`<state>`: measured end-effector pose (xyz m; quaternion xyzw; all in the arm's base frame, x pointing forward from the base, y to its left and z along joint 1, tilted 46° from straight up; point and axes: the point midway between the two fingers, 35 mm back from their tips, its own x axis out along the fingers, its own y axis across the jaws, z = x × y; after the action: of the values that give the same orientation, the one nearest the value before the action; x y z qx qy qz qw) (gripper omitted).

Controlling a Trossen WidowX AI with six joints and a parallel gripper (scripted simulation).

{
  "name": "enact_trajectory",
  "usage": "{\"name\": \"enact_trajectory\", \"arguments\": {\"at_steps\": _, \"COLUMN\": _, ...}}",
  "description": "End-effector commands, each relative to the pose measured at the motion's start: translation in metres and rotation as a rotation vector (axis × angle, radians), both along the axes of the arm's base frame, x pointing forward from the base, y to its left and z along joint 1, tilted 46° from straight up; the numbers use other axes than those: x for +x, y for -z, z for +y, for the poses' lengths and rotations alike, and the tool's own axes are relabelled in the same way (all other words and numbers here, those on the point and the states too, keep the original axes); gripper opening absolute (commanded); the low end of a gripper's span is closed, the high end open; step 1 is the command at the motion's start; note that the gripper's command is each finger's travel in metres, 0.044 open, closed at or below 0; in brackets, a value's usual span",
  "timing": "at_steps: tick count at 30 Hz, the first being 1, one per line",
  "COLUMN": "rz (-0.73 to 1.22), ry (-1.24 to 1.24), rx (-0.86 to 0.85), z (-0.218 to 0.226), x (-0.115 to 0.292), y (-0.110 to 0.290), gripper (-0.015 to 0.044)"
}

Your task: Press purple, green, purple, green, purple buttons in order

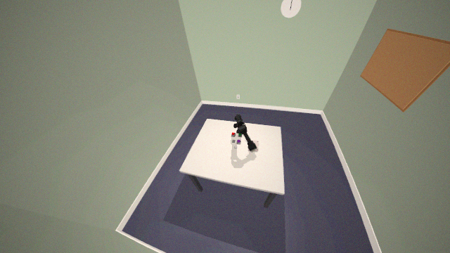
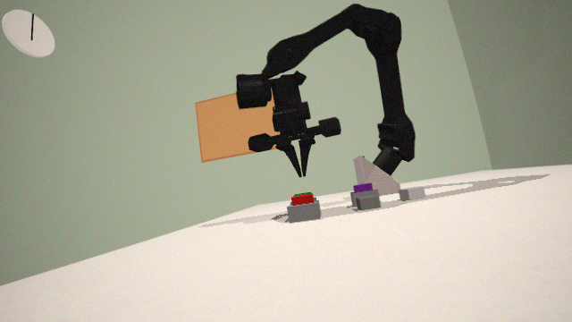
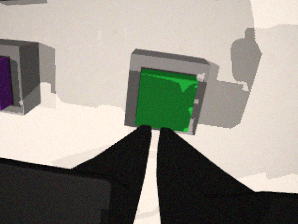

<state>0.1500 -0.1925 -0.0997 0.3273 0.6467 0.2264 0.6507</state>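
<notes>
Buttons sit in a small cluster on the white table (image 2: 447,250), and we read the exterior view from left to right. At the left of the cluster stands the red button (image 2: 302,199) on its grey housing; the green button (image 2: 303,194) shows only as a thin green edge just behind it, on the far side. Above this pair hangs the gripper (image 2: 300,173), fingers pointing straight down, apart from both caps. Its jaws are drawn nearly together into a narrow point and we judge that they hold nothing. To the right, near the arm's foot, lies the purple button (image 2: 363,187), raised on its own grey housing and well clear of the fingertips.

The wrist view fixes the deciding relation: the green button (image 3: 166,100) lies directly ahead of the closed tips, with the purple button (image 3: 5,83) off at the left edge of that view.

We judge that a green press is the step in hand; how many presses are complete cannot be told. If purple is next, the gripper must travel sideways towards the arm's base, then descend vertically, avoiding the red cap.
</notes>
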Motion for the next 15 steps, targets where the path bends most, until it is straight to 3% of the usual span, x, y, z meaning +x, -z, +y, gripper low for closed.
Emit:
{"name": "enact_trajectory", "arguments": {"at_steps": 1, "rz": -0.013, "ry": 0.003, "rx": -0.032, "z": -0.033, "x": -0.001, "y": -0.027, "gripper": 0.0020}}
{"name": "enact_trajectory", "arguments": {"at_steps": 8, "rz": -0.013, "ry": 0.003, "rx": -0.032, "z": -0.034, "x": -0.001, "y": -0.042, "gripper": 0.0020}}
{"name": "enact_trajectory", "arguments": {"at_steps": 15, "rz": -0.012, "ry": 0.003, "rx": -0.026, "z": 0.030, "x": 0.009, "y": -0.106, "gripper": 0.0020}}
